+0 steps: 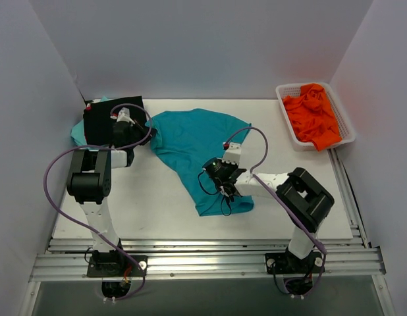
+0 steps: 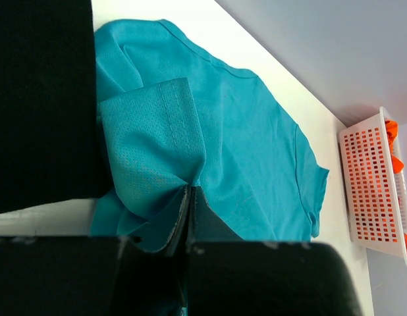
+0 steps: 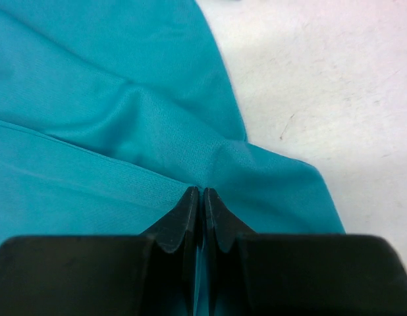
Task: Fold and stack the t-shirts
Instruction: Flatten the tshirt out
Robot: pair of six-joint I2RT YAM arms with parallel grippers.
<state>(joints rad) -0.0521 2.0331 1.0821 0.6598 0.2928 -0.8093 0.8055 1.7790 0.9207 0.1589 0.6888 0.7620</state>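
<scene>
**Both arms pinching the teal shirt, mid-fold**

A white table (image 1: 157,204) walled by pale panels holds everything. At far left, just beyond the left gripper (image 1: 126,122), a folded black t-shirt (image 1: 101,122) lies on what seems to be another teal one, though little of that shows. The left gripper's jaws are closed on a doubled sleeve or edge of the teal t-shirt (image 1: 190,141), whose body spreads away from it to the right. Further right, the right gripper (image 1: 224,176) is closed on a fold of cloth near the shirt's lower hem, with more teal cloth just beyond its fingertips. Well to its right, a white mesh basket (image 1: 287,118) holds the orange t-shirts (image 1: 313,112).

The risk, I judge: if the arms move unevenly, the thin cloth could slip from one pinch, or the left arm could drag the black shirt and spoil the stack.
</scene>
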